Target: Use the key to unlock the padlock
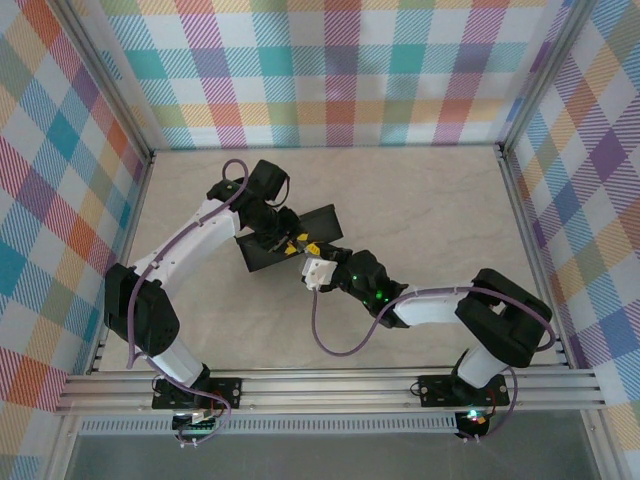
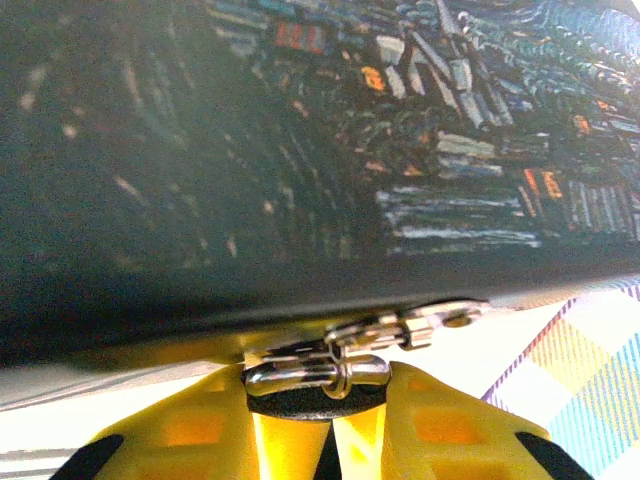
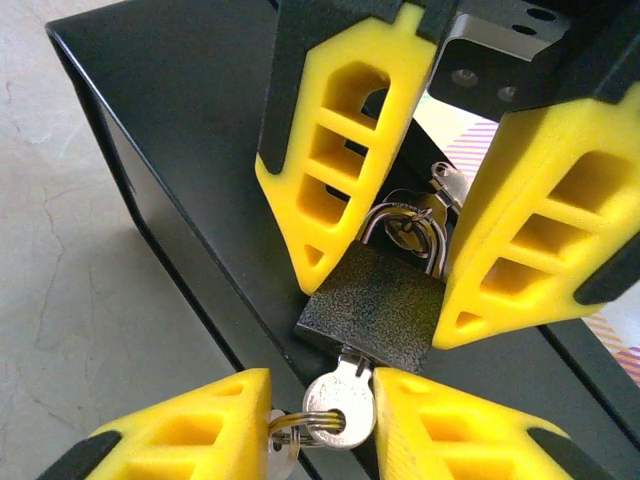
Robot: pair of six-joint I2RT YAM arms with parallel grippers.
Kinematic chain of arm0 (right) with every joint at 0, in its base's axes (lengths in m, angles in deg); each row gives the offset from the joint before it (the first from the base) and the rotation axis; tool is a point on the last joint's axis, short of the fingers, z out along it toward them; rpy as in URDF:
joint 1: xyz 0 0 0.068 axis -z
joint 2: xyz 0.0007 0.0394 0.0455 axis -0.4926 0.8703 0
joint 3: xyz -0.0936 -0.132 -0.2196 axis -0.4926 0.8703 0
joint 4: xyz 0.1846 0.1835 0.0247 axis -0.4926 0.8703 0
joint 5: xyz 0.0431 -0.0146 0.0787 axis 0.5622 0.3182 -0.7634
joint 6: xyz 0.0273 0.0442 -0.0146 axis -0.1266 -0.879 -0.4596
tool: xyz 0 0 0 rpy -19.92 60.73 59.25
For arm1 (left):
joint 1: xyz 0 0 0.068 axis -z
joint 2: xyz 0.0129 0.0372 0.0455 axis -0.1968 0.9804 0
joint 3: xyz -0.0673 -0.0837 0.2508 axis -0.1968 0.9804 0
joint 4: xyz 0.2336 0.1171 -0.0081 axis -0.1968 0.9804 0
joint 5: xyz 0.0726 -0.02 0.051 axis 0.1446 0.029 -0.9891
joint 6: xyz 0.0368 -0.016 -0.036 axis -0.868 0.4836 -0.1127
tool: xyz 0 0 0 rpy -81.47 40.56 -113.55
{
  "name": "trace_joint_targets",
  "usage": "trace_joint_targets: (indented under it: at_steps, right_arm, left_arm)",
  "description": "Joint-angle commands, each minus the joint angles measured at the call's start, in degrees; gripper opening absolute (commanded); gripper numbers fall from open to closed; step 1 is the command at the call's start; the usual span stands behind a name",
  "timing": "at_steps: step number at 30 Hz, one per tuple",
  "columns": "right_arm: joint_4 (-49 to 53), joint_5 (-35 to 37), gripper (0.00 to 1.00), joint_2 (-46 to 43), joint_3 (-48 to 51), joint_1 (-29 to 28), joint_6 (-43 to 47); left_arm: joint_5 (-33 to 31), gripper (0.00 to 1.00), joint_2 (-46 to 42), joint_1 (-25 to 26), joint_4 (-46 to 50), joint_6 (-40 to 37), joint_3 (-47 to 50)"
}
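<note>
Left gripper sits at mid-frame in the top view, its arm rising from the lower left, over the black box. Just right of it the right gripper points up-left from an arm based at lower right. The two meet near the middle of the box's front long edge, on the pale table.

From the right wrist, reading left to right: bare table, then the box's dark wall slanting down the frame, then the left gripper's two yellow fingers reaching down from the top. They are clenched on the padlock, one tip at its upper left corner, the other flat against its right side. The padlock hangs at centre against the box's edge, its shackle looped through a small metal hasp. The key is in the padlock's underside, blade hidden, head out at bottom centre. The right gripper's fingers flank that head and grasp it, with a key ring caught against the finger at lower left.

From the left wrist, the box's painted lid lies across the top, dark at left, with blue and orange strokes at right. Under its edge, at bottom centre, the shackle lies between the closed yellow fingers, the hasp just right of it.
</note>
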Motion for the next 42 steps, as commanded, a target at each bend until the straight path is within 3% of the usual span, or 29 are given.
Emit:
trace_joint_targets:
  at_steps: [1,12,26,42]
  right_arm:
    - [-7.5,3.3,0.30,0.8,1.1,-0.6,2.3]
    - [-10.0,5.0,0.28,-0.3,2.4,-0.9,2.4]
    - [-7.7,5.5,0.37,-2.9,3.5,-0.9,0.6]
    - [-1.8,2.0,0.31,-5.3,4.2,-0.9,-1.0]
  left_arm:
    - [2.8,0.05,-0.6,0.2,-1.9,0.2,-2.6]
    - [2.7,0.05,-0.4,0.2,-1.9,0.3,-2.9]
    - [2.0,0.05,-0.3,-0.1,-1.5,0.4,-3.0]
    - [1.7,0.05,-0.3,-0.1,-1.4,0.7,-3.8]
